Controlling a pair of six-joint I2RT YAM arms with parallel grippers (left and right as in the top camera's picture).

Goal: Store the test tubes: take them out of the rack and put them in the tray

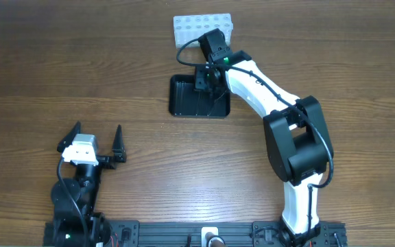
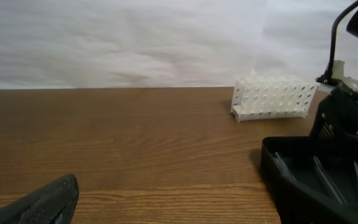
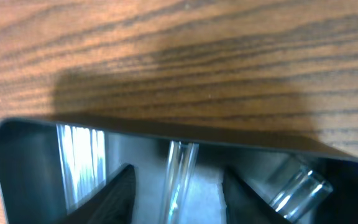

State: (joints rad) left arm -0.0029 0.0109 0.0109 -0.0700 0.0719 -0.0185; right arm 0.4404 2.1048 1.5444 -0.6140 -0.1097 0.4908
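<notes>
Several tubes point(image 2: 325, 180) already lie in the tray point(image 2: 272, 163), so the job looks well along, at a placing step. The right gripper point(image 3: 178, 173) hangs low over the tray's inside near one wall. Its jaws are spread, with a gap showing on each side of one tube point(image 3: 182, 155) that lies between them. I judge that tube released rather than grasped. The rack point(image 1: 203, 29) stands just beyond the tray on the table point(image 1: 81, 62); whether any tubes remain in it I cannot tell. If some do, the next move calls for lifting straight up clear of the tray wall, then going to the rack for another. The left gripper point(image 1: 96, 137) rests well apart from the tray, jaws wide and holding nothing. No brand, label or writing can be read anywhere.
</notes>
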